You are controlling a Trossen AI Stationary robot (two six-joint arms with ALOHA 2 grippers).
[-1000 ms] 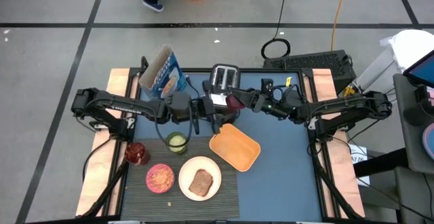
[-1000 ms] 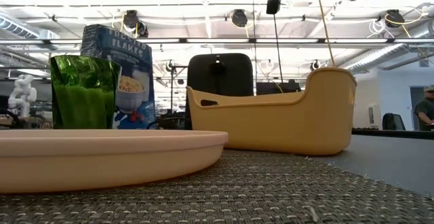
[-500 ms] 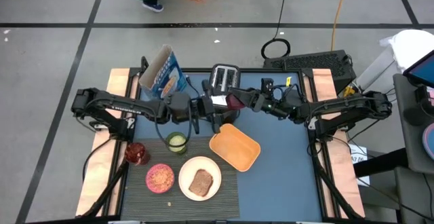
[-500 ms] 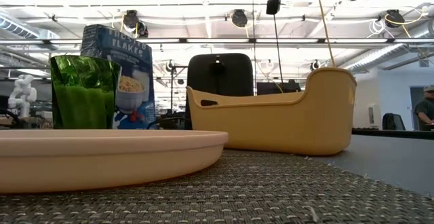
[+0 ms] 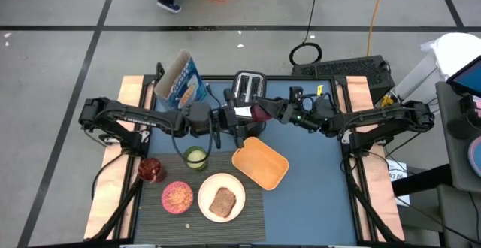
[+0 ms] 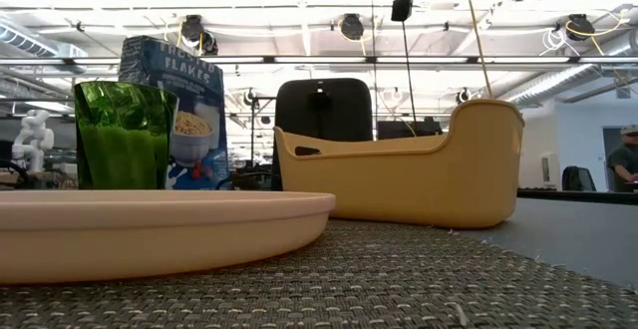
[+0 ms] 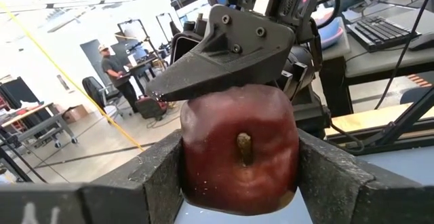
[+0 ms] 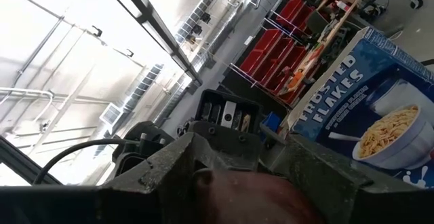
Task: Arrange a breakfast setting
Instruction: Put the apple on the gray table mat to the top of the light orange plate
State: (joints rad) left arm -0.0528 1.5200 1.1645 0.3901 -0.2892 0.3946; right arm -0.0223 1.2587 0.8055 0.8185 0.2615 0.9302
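The step in hand looks like a mid-air handover over the far middle of the table: the left gripper (image 7: pixel 239 173) is clenched on a red apple (image 7: pixel 239 142), and the right gripper (image 7: pixel 224 61) holds it from the right. The right one has closed too. Next, one must release. The placemat (image 5: pixel 248 218) lies near left with the plate (image 5: pixel 207 195) and toast (image 5: pixel 222 202); no spoon shows.

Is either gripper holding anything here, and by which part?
A red apple: the left gripper clamps its two sides, while the right gripper grips its right side.
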